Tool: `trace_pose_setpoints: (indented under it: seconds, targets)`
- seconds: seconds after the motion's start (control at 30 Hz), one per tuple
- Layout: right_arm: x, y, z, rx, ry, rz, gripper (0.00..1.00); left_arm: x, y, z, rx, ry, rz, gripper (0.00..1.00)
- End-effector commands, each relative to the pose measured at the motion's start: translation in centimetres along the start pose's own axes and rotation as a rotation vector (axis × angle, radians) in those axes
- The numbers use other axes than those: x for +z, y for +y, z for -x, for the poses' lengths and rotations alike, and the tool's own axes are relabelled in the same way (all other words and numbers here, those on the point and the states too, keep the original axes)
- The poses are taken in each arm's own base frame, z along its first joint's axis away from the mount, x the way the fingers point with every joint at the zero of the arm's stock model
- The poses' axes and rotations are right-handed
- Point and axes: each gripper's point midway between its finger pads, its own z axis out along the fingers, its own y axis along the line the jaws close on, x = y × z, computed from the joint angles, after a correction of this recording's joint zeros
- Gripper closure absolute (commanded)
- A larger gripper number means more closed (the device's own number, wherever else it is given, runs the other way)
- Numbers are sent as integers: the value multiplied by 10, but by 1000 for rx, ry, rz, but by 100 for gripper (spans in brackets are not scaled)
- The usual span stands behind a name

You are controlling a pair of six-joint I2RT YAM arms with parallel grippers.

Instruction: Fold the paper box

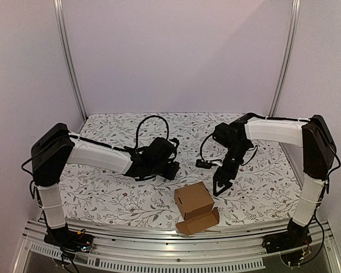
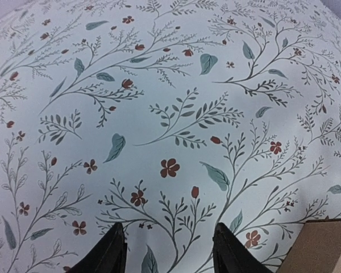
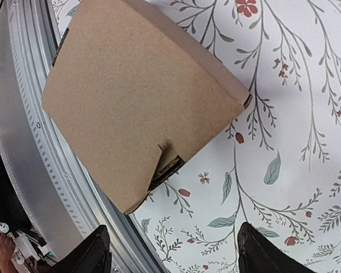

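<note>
Paper box [image 1: 193,199] sits mostly formed at the worktop [image 1: 102,193] edge, front flap [image 1: 198,223] seemingly untucked; left jaws and right jaws apart, empty; next, tuck flap.

Left wrist view: only one corner of the paper box [image 2: 324,247] shows, cut off at the lower right edge. The left gripper [image 2: 167,253] is cropped to two fingertips at the bottom. Right wrist view: the box runs past the top edge, and the right gripper [image 3: 173,253] shows its fingertips alone.

Soft, even light, faintly violet on the walls [image 1: 176,57]; shadows under the right claw [image 1: 219,190] stay faint. Ahead of the left claw [image 2: 169,250] the counter [image 2: 170,114] bulges, fisheyed yet sharp.
</note>
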Motion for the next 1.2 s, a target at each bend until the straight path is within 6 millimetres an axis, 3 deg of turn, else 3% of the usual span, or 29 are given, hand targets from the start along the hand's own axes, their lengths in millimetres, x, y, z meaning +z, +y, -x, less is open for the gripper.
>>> trace_pose_setpoints:
  seconds: [0.0,0.1,0.2,0.3,0.4,0.53,0.7,0.9,1.17]
  targets:
    - [-22,5,-3,-43,-27,-29,25,-39,16,18,-10,-76,21,48]
    - [-39,-1,10,-154,-85,-135,29,-65,26,9,-16,-83,41,47]
    - [-44,7,24,-371,-106,-254,27,-86,34,-14,-47,-62,41,47]
    - [-35,22,39,-607,-107,-361,8,-103,39,-40,-88,-41,36,46]
    - [-21,41,50,-813,-101,-416,6,-117,45,-64,-99,-21,60,46]
    - [-1,59,56,-978,-70,-445,5,-136,50,-77,-131,-38,74,46]
    - [20,50,66,-1010,-43,-501,5,-151,52,-89,-162,-60,82,46]
    - [40,39,72,-922,-45,-492,8,-151,52,-96,-154,-53,87,46]
    - [45,7,86,-677,-24,-564,12,-148,49,-89,-118,-69,98,46]
